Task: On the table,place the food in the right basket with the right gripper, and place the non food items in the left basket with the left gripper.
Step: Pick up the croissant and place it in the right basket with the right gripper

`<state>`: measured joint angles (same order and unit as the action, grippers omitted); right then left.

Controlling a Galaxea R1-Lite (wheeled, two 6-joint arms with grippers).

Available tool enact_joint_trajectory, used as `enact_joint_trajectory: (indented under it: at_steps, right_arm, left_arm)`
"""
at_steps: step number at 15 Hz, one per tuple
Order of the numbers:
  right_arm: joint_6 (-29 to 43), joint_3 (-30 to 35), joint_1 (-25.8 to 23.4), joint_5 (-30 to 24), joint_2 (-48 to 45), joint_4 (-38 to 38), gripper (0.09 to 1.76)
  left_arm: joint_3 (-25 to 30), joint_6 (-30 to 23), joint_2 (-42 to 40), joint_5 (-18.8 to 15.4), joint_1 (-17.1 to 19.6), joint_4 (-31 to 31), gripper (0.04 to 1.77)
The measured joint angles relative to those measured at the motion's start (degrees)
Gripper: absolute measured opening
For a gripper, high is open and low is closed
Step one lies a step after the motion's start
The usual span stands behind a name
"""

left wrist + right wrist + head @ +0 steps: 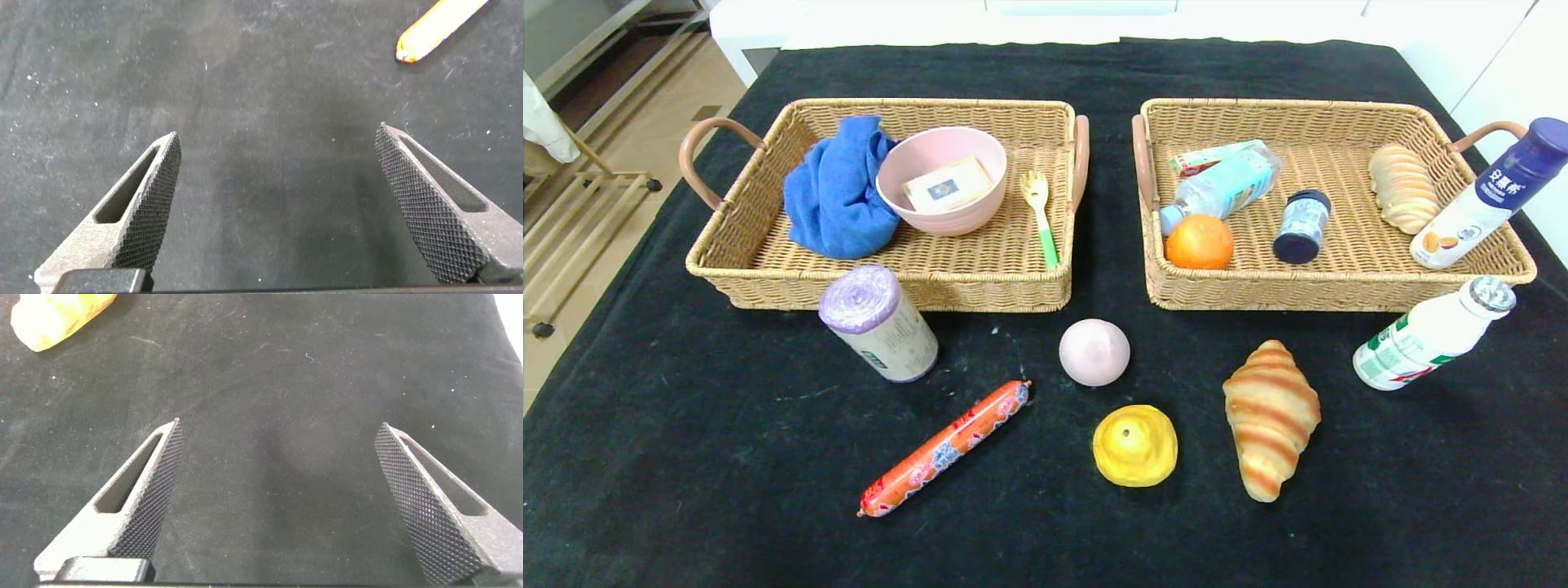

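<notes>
Both hands released — left hand [278,204] and right hand [278,498] over bare black surface [686,457] (sausage [945,447], croissant [1270,416] at lower centre).

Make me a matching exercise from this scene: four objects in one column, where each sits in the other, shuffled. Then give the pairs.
1. orange
2. blue cloth
3. croissant
4. small card

A. on the black tablecloth, outside the baskets
B. inside the pink bowl
C. in the right basket
D. in the left basket, beside the bowl

Pairs: 1-C, 2-D, 3-A, 4-B
</notes>
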<state>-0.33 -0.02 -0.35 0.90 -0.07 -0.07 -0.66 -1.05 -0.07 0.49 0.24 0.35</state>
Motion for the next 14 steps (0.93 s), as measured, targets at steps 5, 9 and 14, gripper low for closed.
enact_joint_trajectory:
  at_steps: [5,9,14]
  right_arm:
    - [0.02,0.0,0.02,0.02,0.0,0.0,1.71]
    - [0.0,-4.02,0.02,0.02,0.15,1.19,1.71]
    - [-0.33,-18.14,0.09,-0.79,4.21,8.34,1.71]
  left_arm:
    - [-4.85,-0.1,0.76,-1.28,0.0,2.56,1.72]
    - [-8.79,-0.02,2.55,-2.08,0.0,4.02,1.72]
    - [-13.69,0.12,7.59,-4.21,0.0,4.0,1.72]
